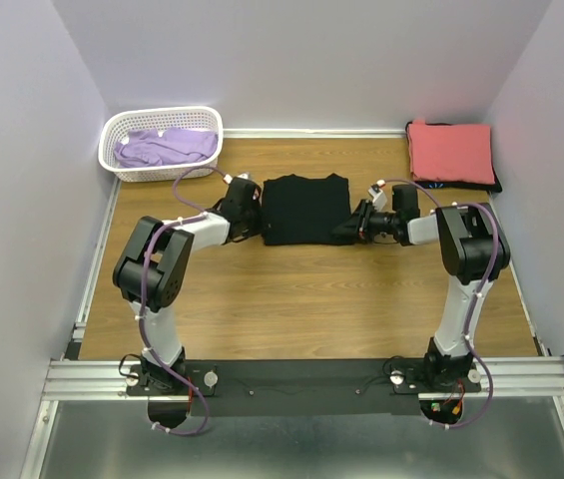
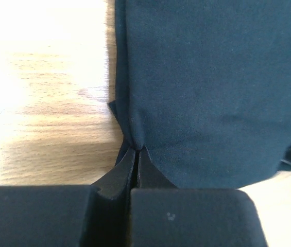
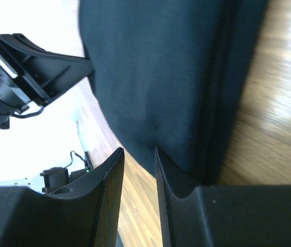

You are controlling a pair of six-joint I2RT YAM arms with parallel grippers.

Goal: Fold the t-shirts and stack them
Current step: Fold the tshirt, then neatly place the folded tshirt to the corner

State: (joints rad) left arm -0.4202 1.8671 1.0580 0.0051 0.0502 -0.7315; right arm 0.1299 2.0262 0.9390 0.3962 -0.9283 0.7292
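Observation:
The black t-shirt (image 1: pixel 306 208) lies folded into a rectangle on the wooden table (image 1: pixel 301 299). My left gripper (image 1: pixel 259 222) is at its left edge. In the left wrist view this gripper (image 2: pixel 136 149) is shut on a pinched bit of the black t-shirt's (image 2: pixel 212 92) hem. My right gripper (image 1: pixel 349 228) is at the shirt's right edge. In the right wrist view it (image 3: pixel 139 152) stands open, bare wood showing between the fingers, with the black t-shirt (image 3: pixel 155 72) just past the tips. A coral-red t-shirt (image 1: pixel 450 152) lies folded on a dark t-shirt (image 1: pixel 496 185) at the back right.
A white lattice basket (image 1: pixel 112 160) at the back left holds a crumpled lavender t-shirt (image 1: pixel 167 147). Walls close the table in on the left, back and right. The left arm (image 3: pixel 37 77) shows across the shirt in the right wrist view.

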